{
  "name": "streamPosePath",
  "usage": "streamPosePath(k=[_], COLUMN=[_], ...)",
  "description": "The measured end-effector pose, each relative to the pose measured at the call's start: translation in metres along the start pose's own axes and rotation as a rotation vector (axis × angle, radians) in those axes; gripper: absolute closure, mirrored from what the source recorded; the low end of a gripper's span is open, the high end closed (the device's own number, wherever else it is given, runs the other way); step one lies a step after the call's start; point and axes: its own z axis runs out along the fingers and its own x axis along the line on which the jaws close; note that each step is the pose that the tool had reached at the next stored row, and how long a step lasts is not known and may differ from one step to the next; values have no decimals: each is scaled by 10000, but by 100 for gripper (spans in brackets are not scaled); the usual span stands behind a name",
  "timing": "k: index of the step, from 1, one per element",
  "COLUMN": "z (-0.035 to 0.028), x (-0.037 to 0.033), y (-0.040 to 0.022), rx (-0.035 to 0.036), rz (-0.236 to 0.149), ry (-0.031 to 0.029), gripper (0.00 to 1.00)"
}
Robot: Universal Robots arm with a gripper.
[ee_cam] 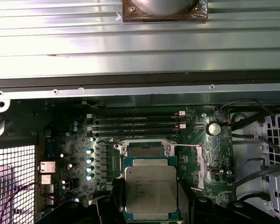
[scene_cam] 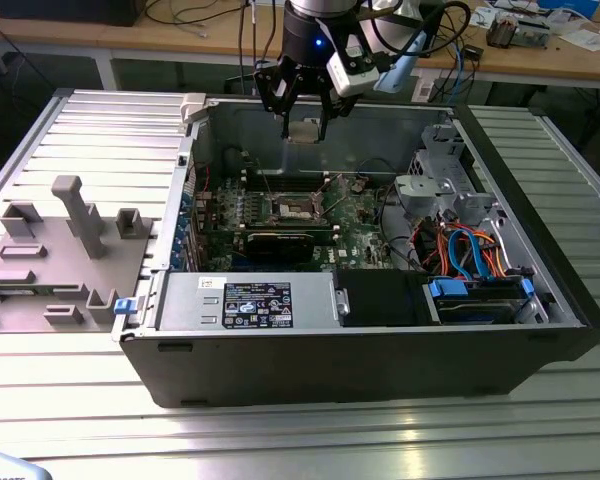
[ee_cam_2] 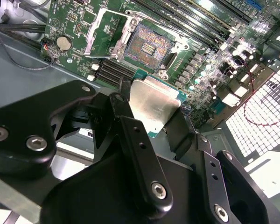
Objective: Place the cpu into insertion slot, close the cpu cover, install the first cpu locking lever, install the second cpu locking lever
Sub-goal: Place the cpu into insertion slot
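My gripper [scene_cam: 303,126] hangs over the open computer case, shut on the cpu [scene_cam: 303,134], a flat square chip with a silver-grey top. In both wrist views the cpu [ee_cam_2: 154,105] [ee_cam: 150,186] sits level between the black fingers [ee_cam_2: 130,126], well above the board. The insertion slot [ee_cam_2: 148,46] [scene_cam: 293,207] lies uncovered on the green board, its dark contact field showing. In the first wrist view the held chip overlaps the insertion slot [ee_cam: 144,150]. The cpu cover [ee_cam_2: 104,30] stands swung open beside the socket.
Long memory slots [ee_cam: 137,122] run next to the socket. A black card [scene_cam: 277,243], a labelled power supply [scene_cam: 255,303] and a drive bay with blue and orange cables [scene_cam: 470,255] fill the case. Grey fixtures [scene_cam: 75,215] stand on the table at the exterior view's left.
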Motion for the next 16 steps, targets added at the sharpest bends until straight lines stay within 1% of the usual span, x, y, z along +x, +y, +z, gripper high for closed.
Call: streamPosePath(k=[6, 9, 16], z=[1, 4, 13], x=[0, 0, 0], y=[0, 0, -1], rx=[-1, 16, 24], rz=[162, 246, 318], ry=[-15, -22, -28], gripper=[45, 45, 45])
